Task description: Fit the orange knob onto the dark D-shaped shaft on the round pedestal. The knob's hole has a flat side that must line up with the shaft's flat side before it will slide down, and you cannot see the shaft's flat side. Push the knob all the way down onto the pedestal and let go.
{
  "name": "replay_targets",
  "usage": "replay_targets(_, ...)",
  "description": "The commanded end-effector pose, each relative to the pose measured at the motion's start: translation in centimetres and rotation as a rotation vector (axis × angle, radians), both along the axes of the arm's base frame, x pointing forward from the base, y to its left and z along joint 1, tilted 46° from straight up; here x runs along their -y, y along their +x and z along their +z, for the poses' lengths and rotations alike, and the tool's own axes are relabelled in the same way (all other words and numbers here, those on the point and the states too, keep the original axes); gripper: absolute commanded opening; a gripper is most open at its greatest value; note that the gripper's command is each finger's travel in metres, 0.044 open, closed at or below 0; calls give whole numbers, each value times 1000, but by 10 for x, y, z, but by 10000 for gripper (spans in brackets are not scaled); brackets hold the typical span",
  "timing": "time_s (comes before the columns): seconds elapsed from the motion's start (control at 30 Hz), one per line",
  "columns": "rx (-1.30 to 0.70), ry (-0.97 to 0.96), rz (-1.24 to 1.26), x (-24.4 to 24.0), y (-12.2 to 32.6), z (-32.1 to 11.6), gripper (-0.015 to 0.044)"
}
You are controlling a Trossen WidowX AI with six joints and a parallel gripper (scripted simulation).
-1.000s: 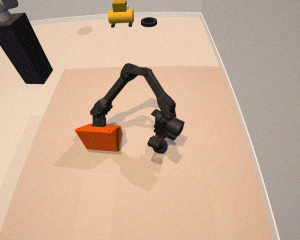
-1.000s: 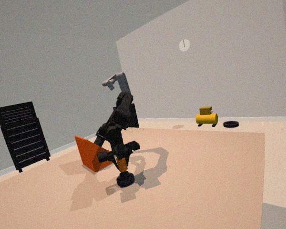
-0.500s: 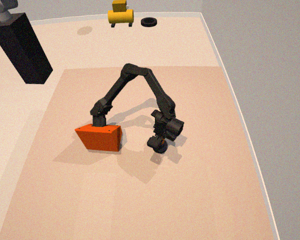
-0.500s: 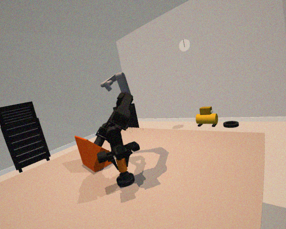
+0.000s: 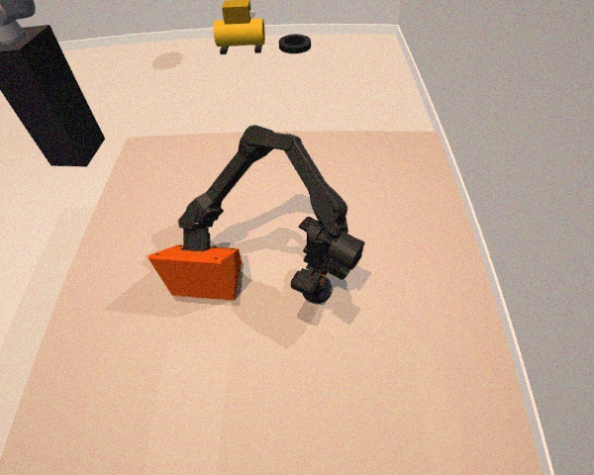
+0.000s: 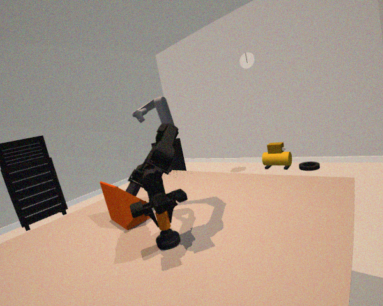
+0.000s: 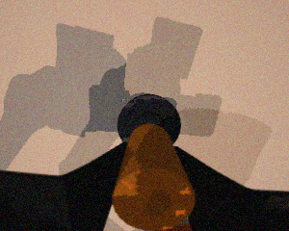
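Note:
The orange knob (image 6: 164, 221) (image 7: 151, 180) stands nearly upright between the fingers of my gripper (image 6: 164, 220) (image 7: 149, 148), which is shut on it. In the top view the arm hides nearly all of the knob. The dark round pedestal (image 5: 318, 295) (image 6: 168, 242) (image 7: 149, 107) stands on the floor right under the knob. In the exterior view the knob's lower end is close above the pedestal's top, near its middle. The shaft cannot be made out apart from the dark pedestal, and its flat side is hidden. I cannot tell how far the knob is down on it.
The orange base block (image 5: 200, 276) (image 6: 119, 210) carries the arm. A black pillar (image 5: 47, 97) with a grey arm, a yellow tank (image 5: 239, 33) (image 6: 276, 159) and a black tyre (image 5: 294, 44) (image 6: 309, 166) stand farther back. A black cabinet (image 6: 31, 181) stands at the left in the exterior view.

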State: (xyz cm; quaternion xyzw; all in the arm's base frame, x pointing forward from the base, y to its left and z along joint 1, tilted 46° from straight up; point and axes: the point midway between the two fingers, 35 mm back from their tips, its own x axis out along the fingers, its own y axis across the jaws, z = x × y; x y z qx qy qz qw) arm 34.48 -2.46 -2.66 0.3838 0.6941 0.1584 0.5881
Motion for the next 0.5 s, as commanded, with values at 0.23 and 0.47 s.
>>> replay_targets(0.23, -147, -3, -150, 4, 2, 3, 0)
replay_targets(0.47, -147, -3, -150, 2, 1, 0, 0)
